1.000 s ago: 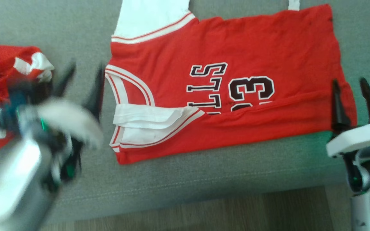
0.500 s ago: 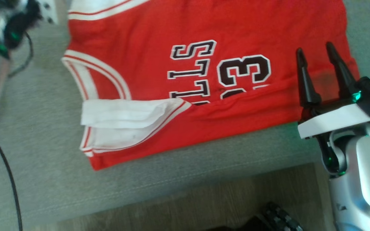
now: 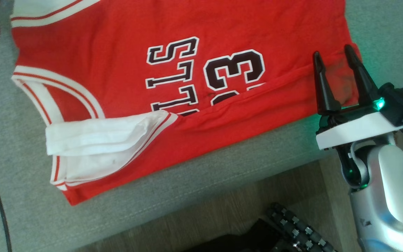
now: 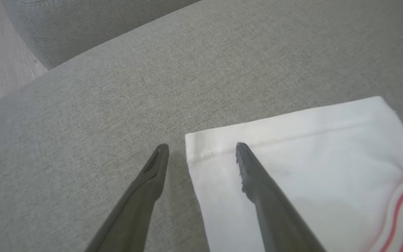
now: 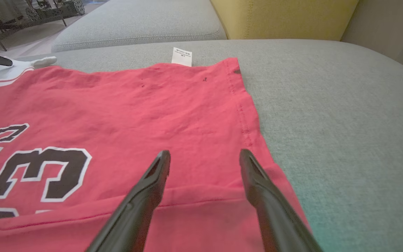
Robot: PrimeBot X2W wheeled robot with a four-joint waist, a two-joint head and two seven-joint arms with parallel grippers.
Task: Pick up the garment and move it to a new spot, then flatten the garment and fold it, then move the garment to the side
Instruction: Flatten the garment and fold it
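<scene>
Garment [image 3: 124, 45], red jersey knit with black, white-edged lettering, lies flat on the grey woven sofa cushion [image 3: 222, 185] across the upper and middle head view; its top is cut off by the upper frame edge; a lengthwise fold along its lower edge hides the bottoms of the numerals and letters; a white panel with red piping lies doubled over at lower left, soft and creased. Right fingers [image 3: 322, 87], long, dark and tapering, stand spread at the right of the frame, tips over the garment's lower right hem corner; whether they touch the cloth is unclear. Left fingers [image 4: 257, 185], spread too, straddle a white hemmed corner in the left wrist view, one over cloth, one over bare grey weave. A black ridged object [image 3: 299, 231] at the bottom edge is cut off and hard to make out.
</scene>
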